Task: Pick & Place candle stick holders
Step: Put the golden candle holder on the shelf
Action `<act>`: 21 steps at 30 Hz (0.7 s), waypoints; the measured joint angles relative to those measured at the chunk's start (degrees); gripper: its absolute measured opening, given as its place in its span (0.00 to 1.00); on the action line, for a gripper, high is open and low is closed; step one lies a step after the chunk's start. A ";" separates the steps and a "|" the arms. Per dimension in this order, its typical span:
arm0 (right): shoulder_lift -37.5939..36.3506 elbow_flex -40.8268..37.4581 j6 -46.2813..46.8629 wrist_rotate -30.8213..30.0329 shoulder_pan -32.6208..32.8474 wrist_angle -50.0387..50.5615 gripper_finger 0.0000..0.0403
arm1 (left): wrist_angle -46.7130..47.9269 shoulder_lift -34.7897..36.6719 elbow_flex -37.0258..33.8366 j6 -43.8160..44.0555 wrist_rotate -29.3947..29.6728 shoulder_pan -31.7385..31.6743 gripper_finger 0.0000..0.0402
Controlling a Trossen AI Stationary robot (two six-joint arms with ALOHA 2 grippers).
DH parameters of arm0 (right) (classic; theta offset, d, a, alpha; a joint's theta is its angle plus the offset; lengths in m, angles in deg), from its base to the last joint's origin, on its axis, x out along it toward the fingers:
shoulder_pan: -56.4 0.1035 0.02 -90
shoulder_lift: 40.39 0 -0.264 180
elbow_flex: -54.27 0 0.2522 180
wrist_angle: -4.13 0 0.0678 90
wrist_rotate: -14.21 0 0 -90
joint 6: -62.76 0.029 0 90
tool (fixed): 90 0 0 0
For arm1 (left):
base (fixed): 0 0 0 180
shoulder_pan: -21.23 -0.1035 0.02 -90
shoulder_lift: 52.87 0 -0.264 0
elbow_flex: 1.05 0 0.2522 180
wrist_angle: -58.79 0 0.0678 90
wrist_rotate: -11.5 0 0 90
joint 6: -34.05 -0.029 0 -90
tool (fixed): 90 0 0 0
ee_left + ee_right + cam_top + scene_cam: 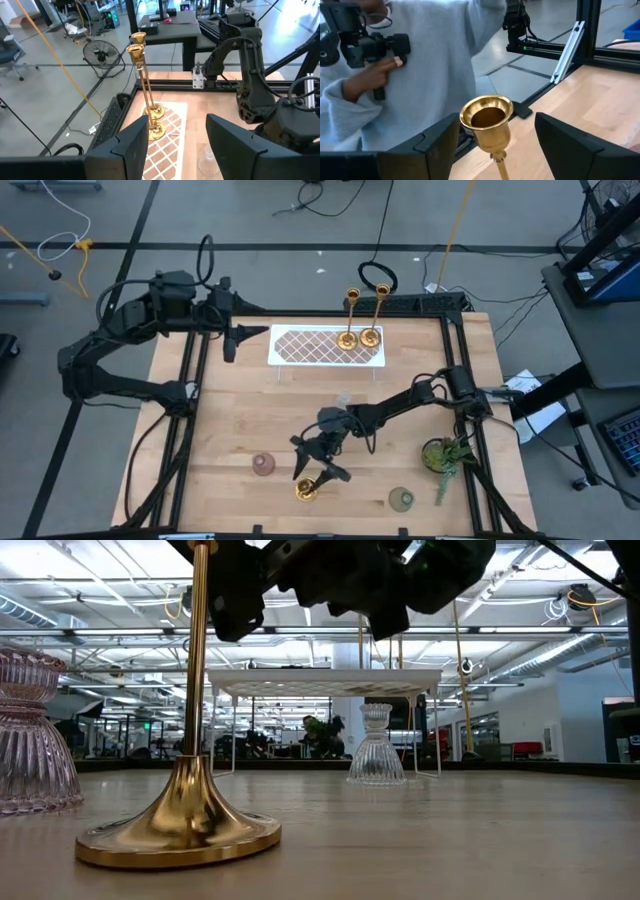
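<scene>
Right gripper sits wide apart around the third gold candlestick at the worktop's near edge, nothing clamped. Suggest closing on the stem below the cup and lifting straight up. Two candlesticks stand on the white tray. Left gripper is spread, idle near the tray. Only the right wrist view shows a person's hand beyond the worktop.

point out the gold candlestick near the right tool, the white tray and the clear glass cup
gold candlestick (pixel 190 795), low view, lower stem above its base
white tray (pixel 300 345), high view, lattice top
clear glass cup (pixel 376 755), low view, ribbed body
</scene>
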 joint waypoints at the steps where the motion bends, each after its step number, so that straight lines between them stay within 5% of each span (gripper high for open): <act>1: -0.02 0.00 -0.43 0.00 -0.02 0.00 0.62 | 0.08 0.00 0.00 0.00 0.00 0.00 0.51; 21: -0.89 -0.04 -0.38 3.10 -3.20 -1.95 0.20 | 0.04 0.00 0.00 0.00 0.02 -0.04 0.51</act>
